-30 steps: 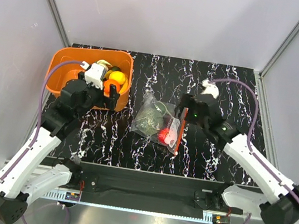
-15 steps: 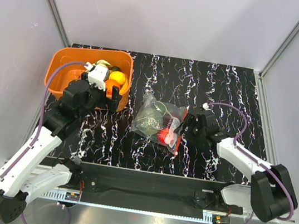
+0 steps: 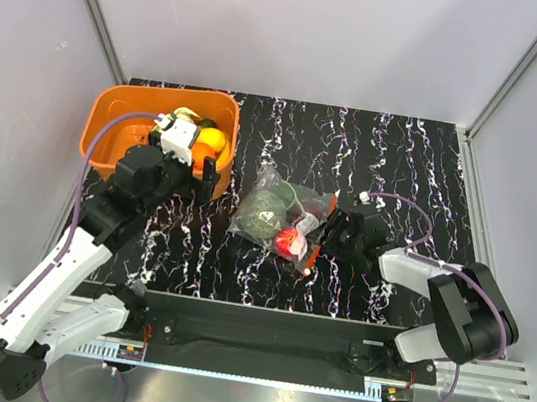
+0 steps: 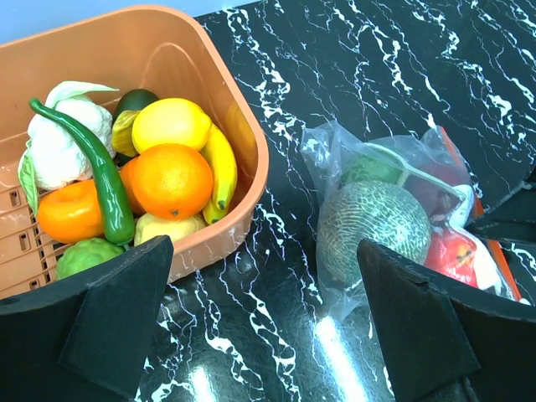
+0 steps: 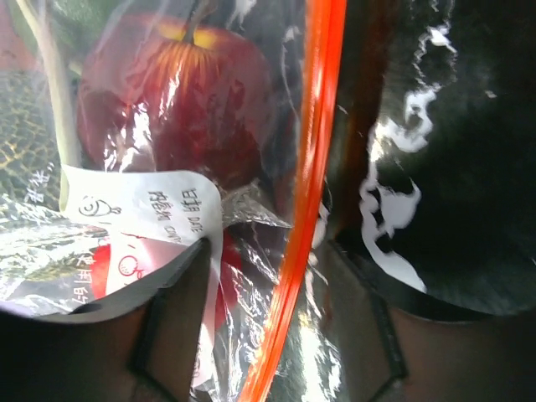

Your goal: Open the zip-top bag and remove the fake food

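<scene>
Right pincer (image 5: 276,276), jaws part-open astride the orange-red zip strip (image 5: 311,167) of the crinkly clear zip-top bag (image 3: 281,221) lying mid-tabletop (image 3: 397,150) with the shiny red apple-like ball (image 5: 180,100) inside, seems about to pinch the mouth, which next needs a firm grip and the wide-open left pincer (image 4: 268,327) opposing.

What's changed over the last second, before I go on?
The right gripper dropped down and in to the zip-top bag, its fingers narrowing astride the orange zip strip; the bag shifted slightly leftward. The left gripper stayed open beside the orange basket.
</scene>
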Controlling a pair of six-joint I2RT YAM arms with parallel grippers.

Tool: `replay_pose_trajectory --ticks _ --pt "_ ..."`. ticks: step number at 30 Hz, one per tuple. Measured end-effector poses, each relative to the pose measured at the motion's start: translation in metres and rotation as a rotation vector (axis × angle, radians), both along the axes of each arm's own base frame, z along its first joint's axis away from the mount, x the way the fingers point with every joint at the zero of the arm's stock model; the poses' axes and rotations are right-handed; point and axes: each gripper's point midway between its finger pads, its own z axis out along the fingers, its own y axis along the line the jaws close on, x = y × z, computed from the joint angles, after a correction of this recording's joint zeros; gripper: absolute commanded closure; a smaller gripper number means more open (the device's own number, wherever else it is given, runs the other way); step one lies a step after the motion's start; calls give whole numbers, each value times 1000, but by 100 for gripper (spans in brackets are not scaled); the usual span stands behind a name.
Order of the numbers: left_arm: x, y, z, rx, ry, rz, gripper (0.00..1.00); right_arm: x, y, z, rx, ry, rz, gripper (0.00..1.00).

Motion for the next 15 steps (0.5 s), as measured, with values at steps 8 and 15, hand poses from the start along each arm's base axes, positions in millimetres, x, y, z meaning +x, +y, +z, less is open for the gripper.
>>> replay_pose_trajectory --ticks 8,15 --pt "-3 -6 -3 12 1 -28 1 11 18 -10 106 -3 2 78" --pt "-11 -25 -4 35 -28 -129 1 6 15 8 71 7 27 100"
